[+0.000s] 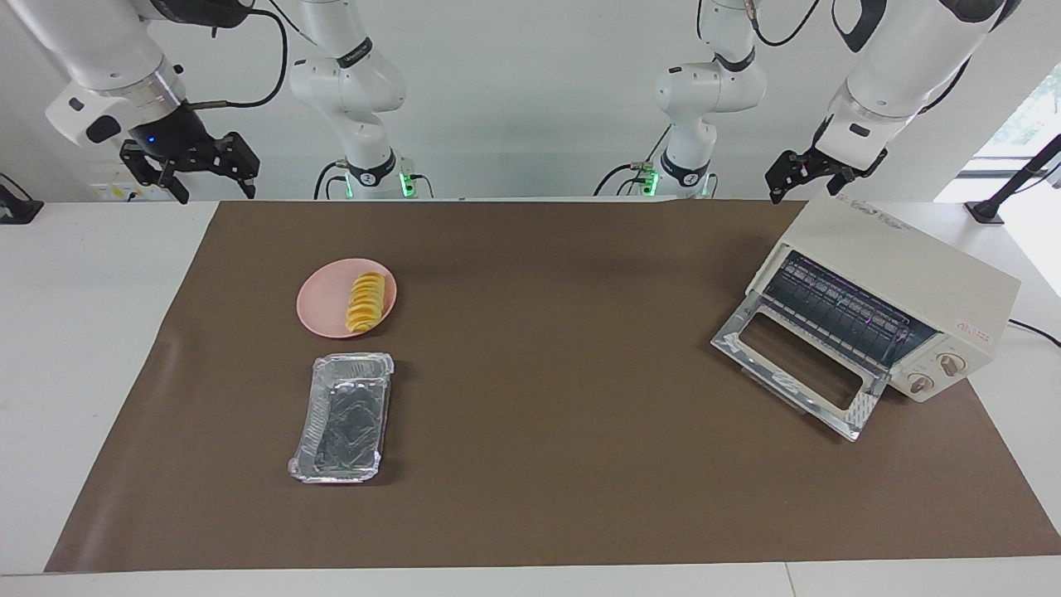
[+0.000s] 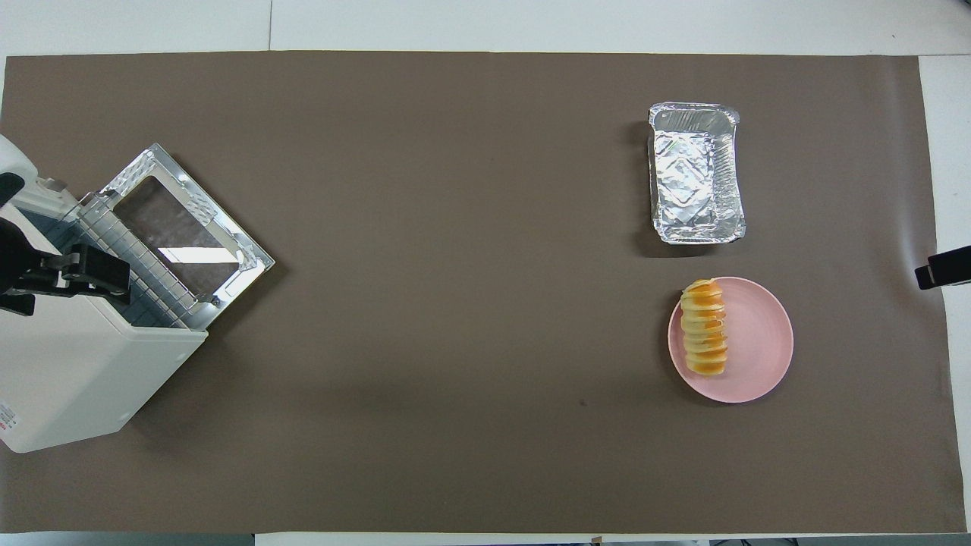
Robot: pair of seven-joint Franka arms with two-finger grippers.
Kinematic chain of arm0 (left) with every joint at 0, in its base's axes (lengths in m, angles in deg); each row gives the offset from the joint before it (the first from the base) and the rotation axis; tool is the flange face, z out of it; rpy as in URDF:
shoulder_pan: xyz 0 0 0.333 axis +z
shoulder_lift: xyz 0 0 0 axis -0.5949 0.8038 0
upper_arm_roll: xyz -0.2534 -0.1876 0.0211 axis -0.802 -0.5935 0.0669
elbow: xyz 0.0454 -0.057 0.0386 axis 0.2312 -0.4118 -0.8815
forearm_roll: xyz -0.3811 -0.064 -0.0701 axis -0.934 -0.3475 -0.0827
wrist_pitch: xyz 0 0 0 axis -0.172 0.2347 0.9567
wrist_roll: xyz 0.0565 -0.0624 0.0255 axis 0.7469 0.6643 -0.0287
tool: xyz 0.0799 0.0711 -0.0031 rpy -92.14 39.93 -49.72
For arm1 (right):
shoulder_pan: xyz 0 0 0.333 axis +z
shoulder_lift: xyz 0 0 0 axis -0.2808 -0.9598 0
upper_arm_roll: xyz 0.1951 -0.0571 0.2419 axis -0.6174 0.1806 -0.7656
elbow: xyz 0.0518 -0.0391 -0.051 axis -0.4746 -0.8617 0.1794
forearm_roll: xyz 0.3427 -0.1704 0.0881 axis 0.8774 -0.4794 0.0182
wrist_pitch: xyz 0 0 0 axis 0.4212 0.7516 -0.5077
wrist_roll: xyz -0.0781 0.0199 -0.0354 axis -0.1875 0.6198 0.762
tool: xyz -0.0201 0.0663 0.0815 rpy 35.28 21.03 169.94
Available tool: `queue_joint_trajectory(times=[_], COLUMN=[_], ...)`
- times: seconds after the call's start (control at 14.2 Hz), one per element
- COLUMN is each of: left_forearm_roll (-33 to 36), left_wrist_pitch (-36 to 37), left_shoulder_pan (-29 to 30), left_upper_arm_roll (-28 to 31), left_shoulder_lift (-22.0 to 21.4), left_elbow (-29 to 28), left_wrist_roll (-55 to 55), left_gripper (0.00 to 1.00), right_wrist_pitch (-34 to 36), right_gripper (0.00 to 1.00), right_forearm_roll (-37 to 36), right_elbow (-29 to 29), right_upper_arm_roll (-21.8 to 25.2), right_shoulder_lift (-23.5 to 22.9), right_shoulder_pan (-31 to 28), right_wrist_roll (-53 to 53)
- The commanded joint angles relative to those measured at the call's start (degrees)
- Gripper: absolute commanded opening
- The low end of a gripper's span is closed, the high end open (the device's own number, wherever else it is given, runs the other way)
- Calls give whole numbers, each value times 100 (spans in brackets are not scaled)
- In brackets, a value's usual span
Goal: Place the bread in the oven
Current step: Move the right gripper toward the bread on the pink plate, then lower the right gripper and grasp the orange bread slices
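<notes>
The bread (image 1: pixel 366 302) (image 2: pixel 704 327), a short ridged row of golden slices, lies on a round pink plate (image 1: pixel 325 313) (image 2: pixel 762 341) toward the right arm's end of the table. The cream-white oven (image 1: pixel 903 269) (image 2: pixel 76 379) stands at the left arm's end, its glass door (image 1: pixel 796 373) (image 2: pixel 190 227) dropped open and the wire rack showing. My left gripper (image 1: pixel 808 184) (image 2: pixel 95 277) hangs open and empty in the air over the oven. My right gripper (image 1: pixel 211 184) (image 2: pixel 944 267) is open, empty and raised over the table's edge, well away from the plate.
A crinkled silver foil tray (image 1: pixel 342 417) (image 2: pixel 694 174) lies empty just farther from the robots than the plate. A brown mat (image 1: pixel 539 414) (image 2: pixel 455 303) covers most of the table. A black stand (image 1: pixel 1015 186) sits beside the oven.
</notes>
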Motion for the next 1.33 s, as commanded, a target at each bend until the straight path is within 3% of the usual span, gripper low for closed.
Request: queue_joint_trajectory(times=[0.0,0.28,0.49,0.84,1.26], left_forearm_roll=[-68,-68,-68,-68,-68], left_wrist_pitch=[-72,-72,-72,-72,-72], left_shoulder_pan=[70,70,70,70,70], left_upper_arm_roll=[-21,-21,-21,-21,-21], left_shoulder_lift=[-154,-154,-154,-154,-154], left_elbow=[-154,-154,-163,-163,-163], left_wrist_roll=[28,28,28,28,28], left_gripper=[100,100,100,100,100], right_wrist_pitch=[-97,-70,-131,-1588,-2722], right_gripper=[100,100,100,100,100], right_forearm_roll=[-19,-28,-28,60,69], right_elbow=[-123,-140,-525,-2607,-3663], right_upper_arm_roll=[-31,-31,-66,-119,-145], right_shoulder_lift=[79,96,280,1080,1019], right_shoulder_pan=[-77,-68,-7,240,705], right_wrist_roll=[-86,-121,-77,203,494])
